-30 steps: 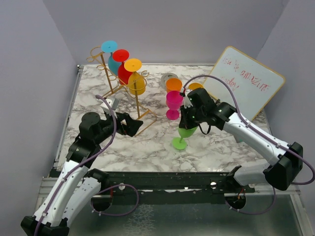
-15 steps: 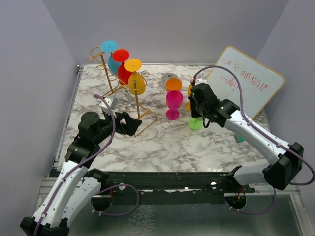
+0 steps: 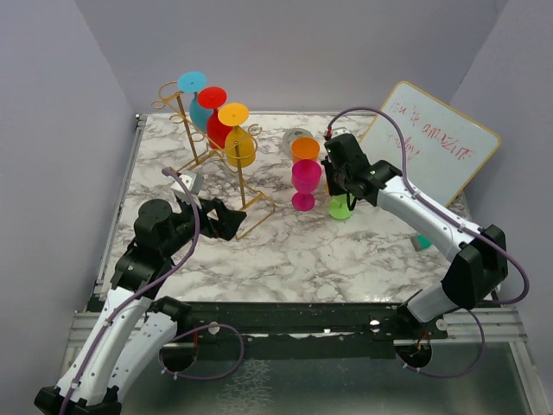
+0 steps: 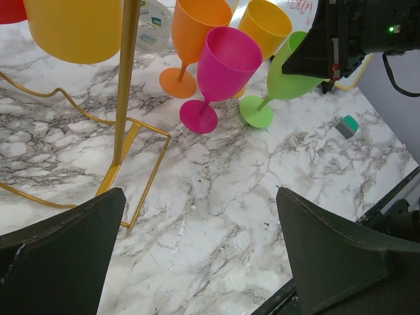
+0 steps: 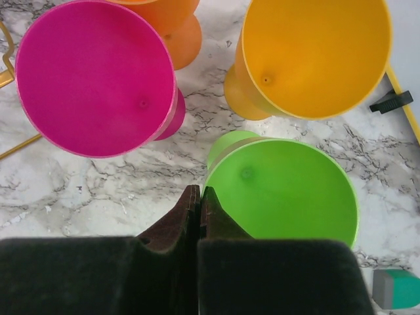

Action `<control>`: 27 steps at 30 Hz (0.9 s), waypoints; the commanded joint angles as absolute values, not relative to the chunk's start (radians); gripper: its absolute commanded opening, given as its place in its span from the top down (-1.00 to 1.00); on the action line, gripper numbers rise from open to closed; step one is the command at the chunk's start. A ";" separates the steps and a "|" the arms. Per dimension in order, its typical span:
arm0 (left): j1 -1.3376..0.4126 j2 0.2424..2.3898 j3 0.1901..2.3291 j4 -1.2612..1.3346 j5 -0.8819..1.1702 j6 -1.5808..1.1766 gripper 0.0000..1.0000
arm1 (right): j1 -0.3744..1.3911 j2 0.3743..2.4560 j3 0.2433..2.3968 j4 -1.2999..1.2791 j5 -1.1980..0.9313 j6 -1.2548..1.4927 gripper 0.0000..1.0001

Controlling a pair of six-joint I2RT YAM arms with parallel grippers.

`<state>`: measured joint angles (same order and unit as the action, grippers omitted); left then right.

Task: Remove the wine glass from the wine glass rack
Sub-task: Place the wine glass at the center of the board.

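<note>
The gold wire wine glass rack (image 3: pixel 240 177) stands at the back left, with blue (image 3: pixel 198 109), red (image 3: pixel 216 125) and yellow (image 3: pixel 239 147) wine glasses hanging upside down on it. Its post and base show in the left wrist view (image 4: pixel 125 98). My left gripper (image 3: pixel 226 219) is open and empty, well above the table beside the rack's base (image 4: pixel 200 197). My right gripper (image 3: pixel 339 190) is shut on the rim of a green wine glass (image 5: pixel 289 190). The green glass (image 4: pixel 285 65) is tilted, with its foot by the table beside the pink glass.
Pink (image 3: pixel 305 177), orange (image 3: pixel 304 149) and amber (image 5: pixel 315 52) glasses stand upright close to the green one. A whiteboard (image 3: pixel 436 147) leans at the back right. A small teal object (image 3: pixel 421 242) lies at the right. A grey round object (image 3: pixel 294 136) sits behind the orange glass.
My right gripper has carried the green glass from the front middle of the table back and right, down beside the pink glass. The left arm has barely moved.
</note>
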<state>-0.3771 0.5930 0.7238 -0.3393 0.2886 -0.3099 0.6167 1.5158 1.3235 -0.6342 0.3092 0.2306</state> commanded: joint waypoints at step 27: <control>-0.377 0.545 0.720 -0.334 0.350 -0.292 -0.98 | 0.541 1.624 1.394 -0.626 0.164 0.190 0.93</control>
